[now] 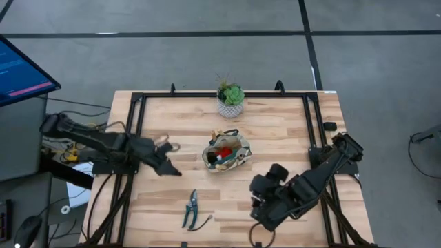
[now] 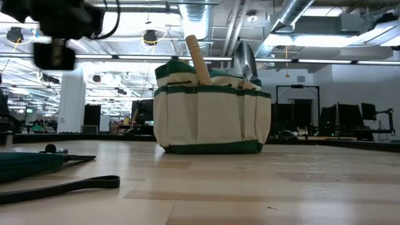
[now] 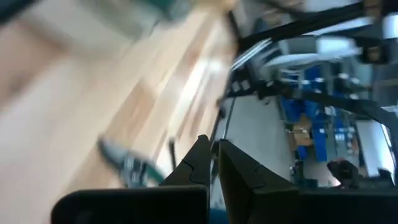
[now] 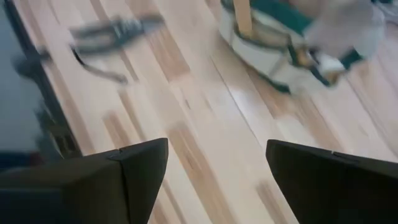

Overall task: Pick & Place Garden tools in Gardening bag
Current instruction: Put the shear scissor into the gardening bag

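Observation:
The beige gardening bag (image 1: 226, 153) with green trim stands mid-table; a wooden handle (image 2: 199, 59) and a metal trowel blade (image 2: 245, 59) stick out of its top, and something red (image 1: 222, 151) shows inside. Green-handled pruning shears (image 1: 191, 209) lie flat on the table near its front edge, with their strap (image 2: 62, 187) beside them. My left gripper (image 1: 173, 171) is shut and empty above the table, left of the bag and beyond the shears (image 3: 127, 165). My right gripper (image 4: 217, 168) hangs open and empty over the table, right of the shears (image 4: 109, 31) and nearer than the bag (image 4: 292, 43).
A white pot with a green plant (image 1: 230, 100) stands at the table's far edge, behind the bag. A black frame rail (image 1: 138, 124) runs along the table's left, far and right sides. Bare wood lies between the shears and the bag.

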Available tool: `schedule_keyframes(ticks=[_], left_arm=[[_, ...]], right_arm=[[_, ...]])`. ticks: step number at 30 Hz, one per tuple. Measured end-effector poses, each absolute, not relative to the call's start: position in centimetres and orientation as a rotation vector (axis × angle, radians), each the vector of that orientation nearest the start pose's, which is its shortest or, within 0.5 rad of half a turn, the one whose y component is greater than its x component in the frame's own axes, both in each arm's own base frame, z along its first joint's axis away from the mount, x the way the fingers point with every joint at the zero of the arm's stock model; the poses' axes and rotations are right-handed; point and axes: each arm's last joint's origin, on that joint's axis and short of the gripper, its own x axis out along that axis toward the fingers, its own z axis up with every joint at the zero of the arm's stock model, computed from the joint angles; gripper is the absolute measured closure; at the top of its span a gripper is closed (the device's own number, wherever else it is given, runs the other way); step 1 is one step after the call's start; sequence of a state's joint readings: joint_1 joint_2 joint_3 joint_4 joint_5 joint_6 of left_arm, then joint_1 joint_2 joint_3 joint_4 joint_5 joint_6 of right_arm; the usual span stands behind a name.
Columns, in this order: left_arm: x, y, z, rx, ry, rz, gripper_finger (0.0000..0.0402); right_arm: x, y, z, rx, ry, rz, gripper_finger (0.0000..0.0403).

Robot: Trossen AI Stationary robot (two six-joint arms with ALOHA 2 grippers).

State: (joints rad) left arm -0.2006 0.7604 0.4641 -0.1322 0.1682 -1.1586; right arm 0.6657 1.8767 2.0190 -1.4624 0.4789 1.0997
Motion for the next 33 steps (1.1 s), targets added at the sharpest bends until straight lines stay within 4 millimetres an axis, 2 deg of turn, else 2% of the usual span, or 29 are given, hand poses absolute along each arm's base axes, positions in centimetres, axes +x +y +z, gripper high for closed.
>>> schedule_keyframes(ticks=[4, 8, 12, 17, 23, 33], left_arm=[[16.6, -6.8, 21.2, -1.271, 0.746, 0.070, 0.0400], [16.9, -10.2, 19.6, -1.379, 0.856, 0.209, 0.0400], [17.8, -13.7, 19.3, -1.427, 0.940, 0.295, 0.0400], [20.1, -17.0, 19.9, -1.413, 1.007, 0.351, 0.0400], [22.1, -18.8, 20.3, -1.374, 1.059, 0.388, 0.0400], [22.6, -19.3, 18.4, -1.360, 1.091, 0.486, 0.0400]], right_arm=[[27.6, 21.1, 35.7, 0.188, 1.092, -0.454, 0.0138], [26.6, 21.7, 36.1, 0.133, 1.112, -0.378, 0.0138], [25.9, 22.4, 36.3, 0.082, 1.115, -0.325, 0.0138], [25.5, 22.4, 36.6, 0.025, 1.097, -0.297, 0.0138], [25.2, 21.5, 37.6, 0.013, 1.063, -0.290, 0.0138], [25.3, 21.4, 37.6, 0.015, 1.063, -0.294, 0.0138]])
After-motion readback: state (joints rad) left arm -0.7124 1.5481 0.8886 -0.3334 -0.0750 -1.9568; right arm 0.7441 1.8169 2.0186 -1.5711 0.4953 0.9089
